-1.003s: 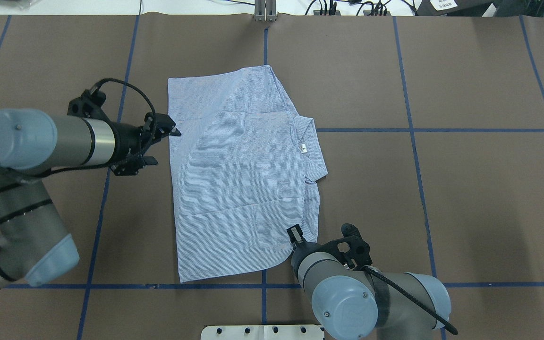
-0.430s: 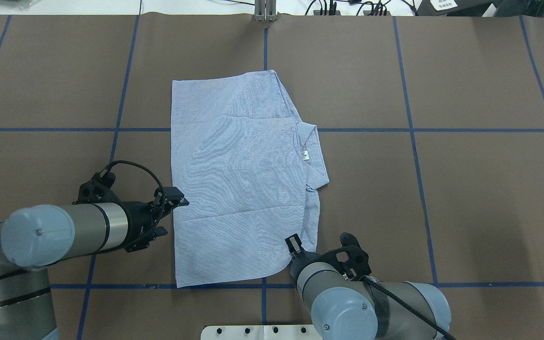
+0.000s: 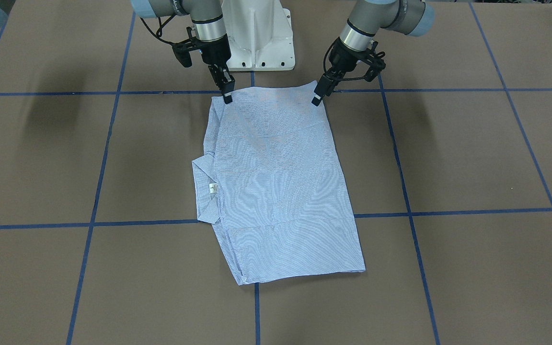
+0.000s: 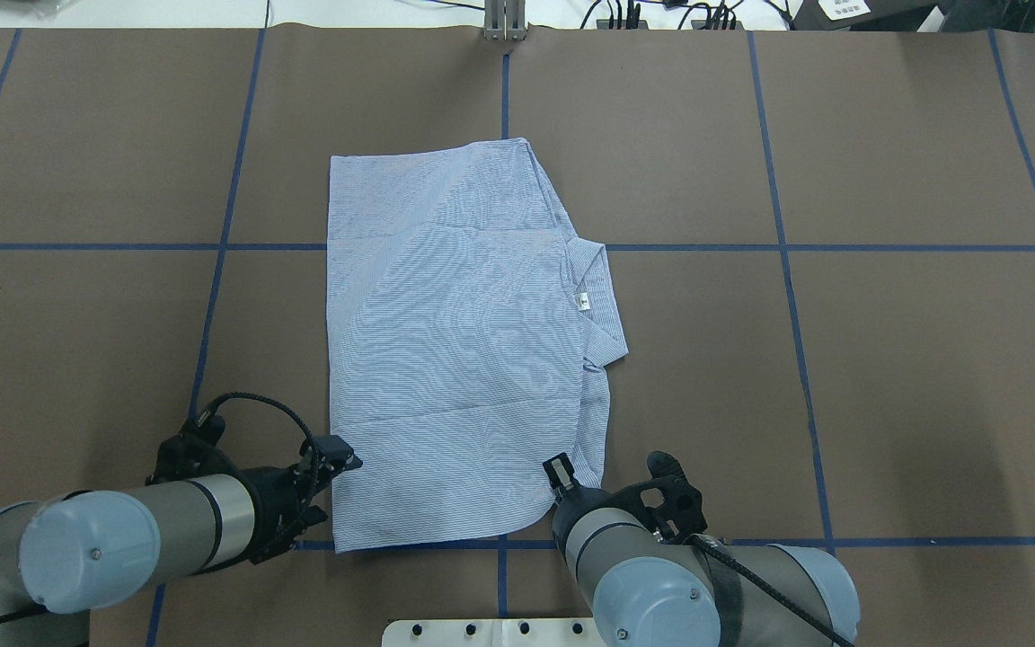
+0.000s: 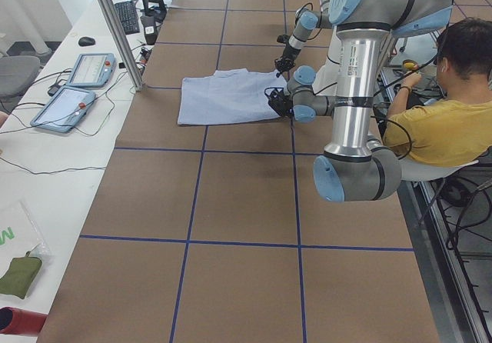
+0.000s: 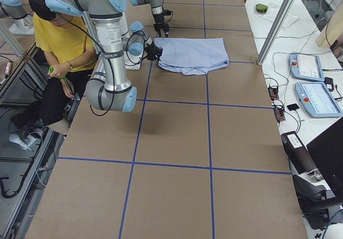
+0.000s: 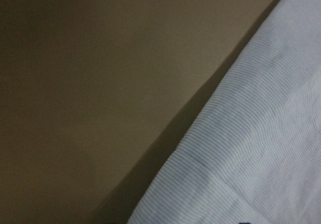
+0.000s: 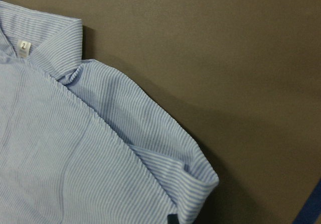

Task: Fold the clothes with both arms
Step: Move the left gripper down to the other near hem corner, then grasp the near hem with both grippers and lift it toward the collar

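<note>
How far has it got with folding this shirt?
Partway. The shirt already lies as a flat rectangle, no sleeves sticking out, collar showing. Right now the left gripper, apparently open, and the right gripper sit at its two corners nearest the robot. Still to come: grasping with the left gripper too and folding it over.

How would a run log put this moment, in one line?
shirt: flat, partly folded | left gripper: open, at near corner | right gripper: at other near corner, gripping it
</note>
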You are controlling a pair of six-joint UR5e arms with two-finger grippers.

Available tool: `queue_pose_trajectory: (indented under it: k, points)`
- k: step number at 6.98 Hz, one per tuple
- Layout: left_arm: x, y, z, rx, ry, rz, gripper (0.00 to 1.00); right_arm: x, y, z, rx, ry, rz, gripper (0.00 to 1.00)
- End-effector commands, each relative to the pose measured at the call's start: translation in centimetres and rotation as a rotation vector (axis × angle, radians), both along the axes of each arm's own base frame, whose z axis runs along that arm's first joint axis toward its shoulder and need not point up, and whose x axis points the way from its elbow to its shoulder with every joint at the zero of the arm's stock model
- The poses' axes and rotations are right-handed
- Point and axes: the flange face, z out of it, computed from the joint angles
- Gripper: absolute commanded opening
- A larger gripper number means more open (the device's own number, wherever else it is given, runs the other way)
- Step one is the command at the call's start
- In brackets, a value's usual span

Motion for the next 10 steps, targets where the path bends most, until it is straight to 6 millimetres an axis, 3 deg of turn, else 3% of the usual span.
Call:
queue_pose_trajectory:
  k: [1, 3, 4, 5, 6, 7, 8, 9, 10]
  points:
    - [1.3, 2.8, 0.0, -0.023, 0.009, -0.001, 0.71, 0.0, 0.0, 0.0, 0.0, -0.001, 0.002, 0.0]
    - [1.5, 3.1, 0.3, -0.037, 0.005, -0.003, 0.57, 0.1, 0.0, -0.1, -0.001, -0.005, 0.001, 0.0]
    - [1.5, 3.1, 0.3, -0.045, 0.009, -0.007, 0.36, 0.5, 0.0, -0.6, 0.001, -0.015, 0.002, 0.0]
    - [1.6, 3.4, 0.3, -0.045, 0.009, 0.0, 0.08, 0.5, 0.0, -0.7, 0.001, -0.018, 0.002, 0.0]
    - [1.7, 3.7, 0.1, -0.045, 0.013, 0.007, 0.0, 0.6, -0.1, -0.6, 0.001, -0.015, 0.003, 0.0]
    - [1.8, 4.2, -0.2, -0.043, 0.017, 0.017, 0.0, 0.7, -0.1, -0.1, 0.0, -0.007, 0.003, 0.0]
    - [0.9, 4.3, -1.7, -0.043, 0.05, 0.022, 0.0, 1.3, -0.1, 0.2, -0.001, -0.008, 0.004, 0.0]
    - [-1.1, 4.4, -4.2, -0.04, 0.103, 0.029, 0.0, 3.0, 0.1, 0.1, -0.005, -0.021, 0.009, 0.0]
    - [-2.1, 4.7, -5.5, -0.051, 0.135, 0.061, 0.0, 6.2, 0.8, -1.3, -0.033, -0.003, 0.024, 0.0]
